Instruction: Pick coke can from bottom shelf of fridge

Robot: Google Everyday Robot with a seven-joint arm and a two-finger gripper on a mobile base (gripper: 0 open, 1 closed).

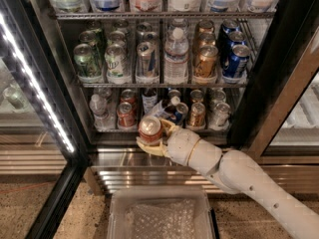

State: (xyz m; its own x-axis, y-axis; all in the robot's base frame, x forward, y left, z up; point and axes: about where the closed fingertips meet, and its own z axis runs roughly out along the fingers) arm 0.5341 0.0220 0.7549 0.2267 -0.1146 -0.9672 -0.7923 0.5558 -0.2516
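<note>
My gripper (151, 136) is shut on a red coke can (150, 129) with a silver top, holding it upright just in front of the bottom shelf (149, 130) of the fridge (45, 83). The white arm (234, 176) comes in from the lower right. Another red can (125, 114) stands on the bottom shelf just left of the held one, among small bottles and brown cans. The held can hides part of the shelf's front edge.
The middle rack holds green, silver, copper-brown (205, 61) and blue cans (235, 59) and a water bottle (176, 54). A white LED strip (35, 83) runs down the left door frame. The steel base (124, 158) lies below. A clear plastic bin (159, 213) sits on the floor in front.
</note>
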